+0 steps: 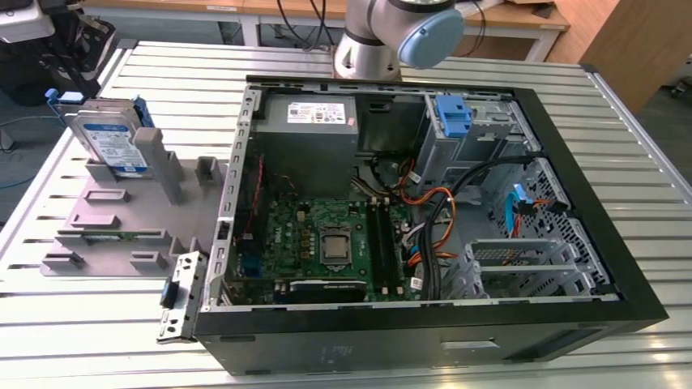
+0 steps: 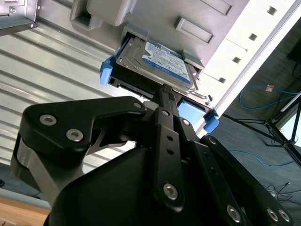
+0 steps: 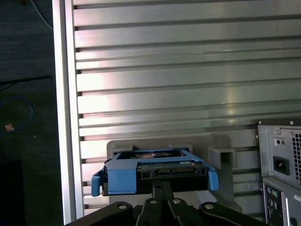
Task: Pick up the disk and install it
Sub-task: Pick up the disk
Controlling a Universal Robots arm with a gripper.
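Exterior view's left: the disk, a flat silver hard drive with a white-and-blue label and blue plastic rails, stands on edge in a slot at the far corner of a grey moulded fixture. The fixture lies on the slatted aluminium worktop.

Centre: an open black computer case lies just beside the fixture. Inside it are a grey power supply box and a green motherboard. The silver-and-blue arm rises behind the case.

Right: a lone blue plastic bracket sits in the upper bay.

In both wrist views the black claw has its tips drawn together with nothing between them. They line up with the near edge of the disk. Contact with it: cannot tell.
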